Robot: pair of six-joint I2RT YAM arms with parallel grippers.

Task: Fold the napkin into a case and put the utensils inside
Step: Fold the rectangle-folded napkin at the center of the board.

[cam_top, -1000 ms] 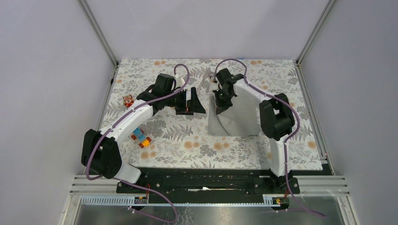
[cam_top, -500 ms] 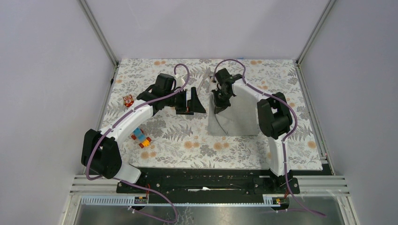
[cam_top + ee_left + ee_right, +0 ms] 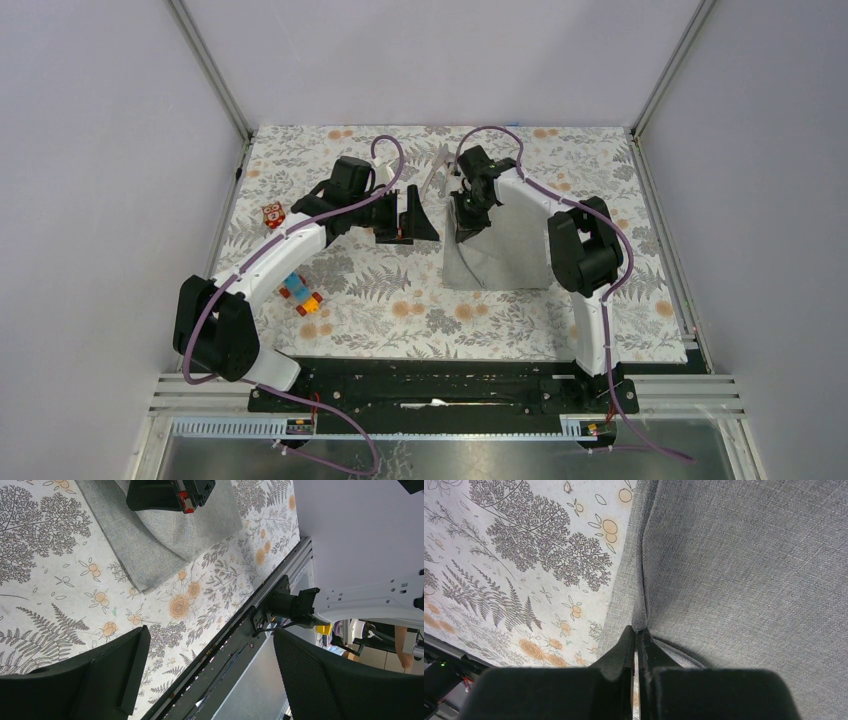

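The grey napkin [image 3: 510,255] lies on the floral tablecloth, right of centre. Its left part is raised into a fold. My right gripper [image 3: 470,224] is shut on that fold. In the right wrist view the fingertips [image 3: 638,632] pinch a ridge of the napkin [image 3: 744,565]. My left gripper [image 3: 415,215] hangs open just left of the napkin, holding nothing. In the left wrist view its jaws [image 3: 210,635] stand wide apart, and the napkin [image 3: 165,535] and the right gripper [image 3: 170,492] show above them. The slim pale utensils [image 3: 436,170] lie at the back between the two arms.
Small colourful toy blocks sit on the left side of the cloth, one [image 3: 272,214] near the left wall and a cluster [image 3: 300,293] closer to the front. Metal frame rails border the tablecloth [image 3: 400,300] at the sides and front.
My right gripper has shifted slightly left with the pinched napkin fold. The left arm has not moved.
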